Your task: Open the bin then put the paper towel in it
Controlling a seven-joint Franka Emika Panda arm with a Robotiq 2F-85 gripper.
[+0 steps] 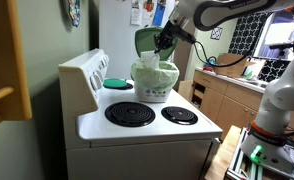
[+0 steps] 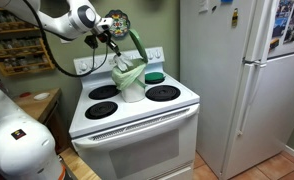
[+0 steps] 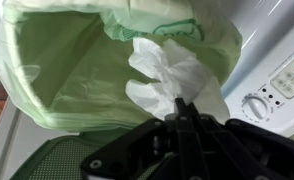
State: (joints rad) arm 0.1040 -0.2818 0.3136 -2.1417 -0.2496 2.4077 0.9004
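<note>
Bin [image 1: 155, 82] lid [image 1: 145, 40] up. Pincer [image 3: 179, 107] closed on paper towel [image 3: 170, 72], over liner [image 3: 67, 70] mouth. Rec.: lower w/ towel centred, release inside rim, avoid snagging liner.

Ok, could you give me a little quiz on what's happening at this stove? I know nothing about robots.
1. True or false: the lid of the bin is shut.
2. What does the gripper hold? A) a paper towel B) a spoon C) a cup
3. Fill in: the bin stands on top of the ____.

Key: 1 false, the lid is up. 2 A. 3 stove.
</note>
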